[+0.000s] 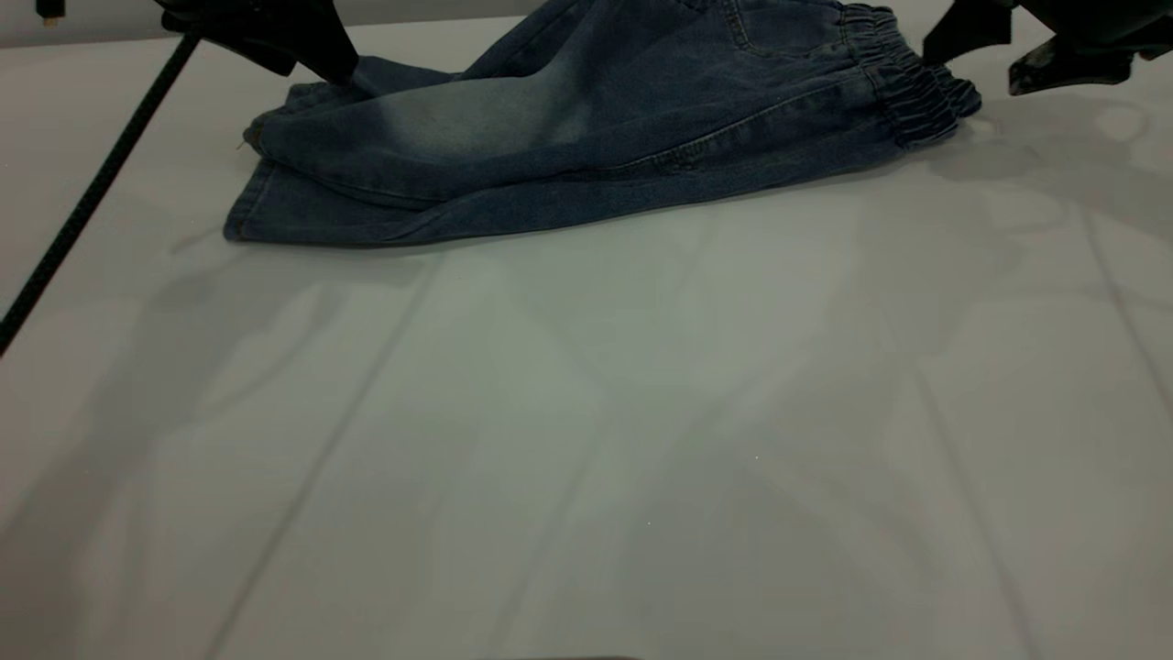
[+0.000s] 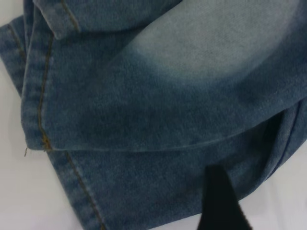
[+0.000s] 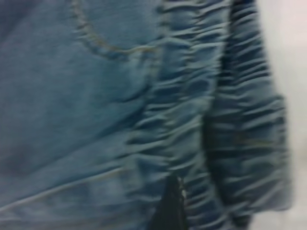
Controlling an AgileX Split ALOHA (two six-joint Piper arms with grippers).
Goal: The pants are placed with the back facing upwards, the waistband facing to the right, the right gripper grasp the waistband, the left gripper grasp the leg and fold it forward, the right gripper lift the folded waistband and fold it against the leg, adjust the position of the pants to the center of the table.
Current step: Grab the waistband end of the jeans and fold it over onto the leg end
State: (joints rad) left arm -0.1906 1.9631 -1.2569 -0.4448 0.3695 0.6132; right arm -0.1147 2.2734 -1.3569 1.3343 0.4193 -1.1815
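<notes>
Currently at the lengthwise-fold stage, judging by one leg [image 1: 440, 128] lying over the other: locate the pants [image 1: 586, 137] at 12 o'clock on the worktop [image 1: 586, 440], with the waistband [image 1: 907, 82] toward 2 o'clock and the hems toward 10 o'clock. Note the left hand [image 1: 321, 55] at 10 o'clock, touching the leg end, and the right hand [image 1: 990, 55] at 2 o'clock, just beside the waistband; cannot tell how far either is open or whether either has cloth. Before lifting, confirm a bite through both ruffled layers of the waistband, not the top one alone. Carry the band low toward 9 o'clock and lay it square on the leg, holding the hem side flat against dragging. Watch the far worktop edge at 12 o'clock, close behind the pants, and the black cable [image 1: 92, 192] at 9 o'clock. Use the wide bare surface toward 6 o'clock for centring.
</notes>
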